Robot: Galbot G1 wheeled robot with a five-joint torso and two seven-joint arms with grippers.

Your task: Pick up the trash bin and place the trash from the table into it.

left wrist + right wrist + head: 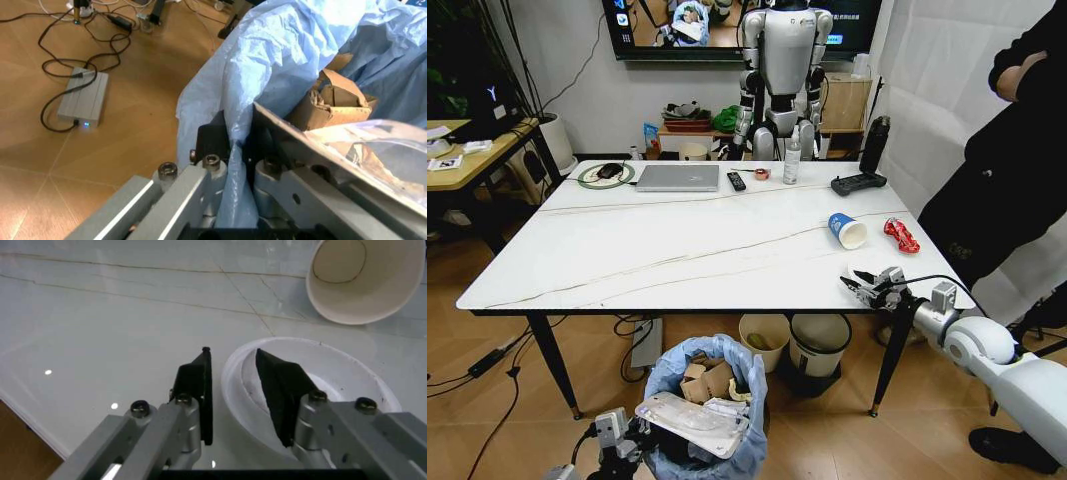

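right gripper (230, 395) astride white disc (313, 385)

I see white grey-veined tabletop (627, 250), light-blue bag in trash bin (667, 375), blue paper cup (847, 230), red wrapper (901, 235), brown cardboard (707, 380), white disc (347, 375)
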